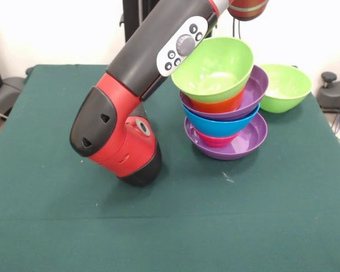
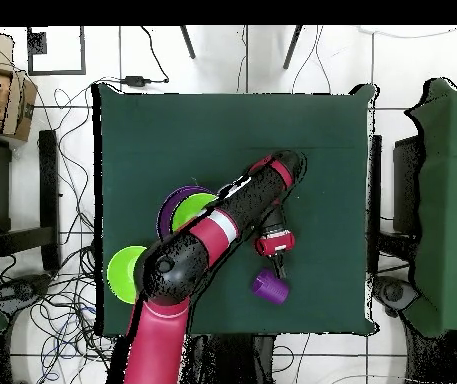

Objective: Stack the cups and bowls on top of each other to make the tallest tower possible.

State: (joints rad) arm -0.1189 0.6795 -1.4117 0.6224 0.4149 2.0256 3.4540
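Red-black arm (image 1: 130, 113) low beside the tower (image 1: 224, 107), end effector (image 2: 275, 262) state unclear, near purple cup (image 2: 270, 286).

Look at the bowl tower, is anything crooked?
Yes. The green bowl on top of the tower tips toward the arm instead of sitting level, and the bowls below are not lined up, so the pile looks wobbly.

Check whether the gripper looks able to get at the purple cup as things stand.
Probably yes. In the overhead view the gripper hangs right next to the purple cup, nothing lies between them, and the tower stands on the other side of the arm. Height is unclear.
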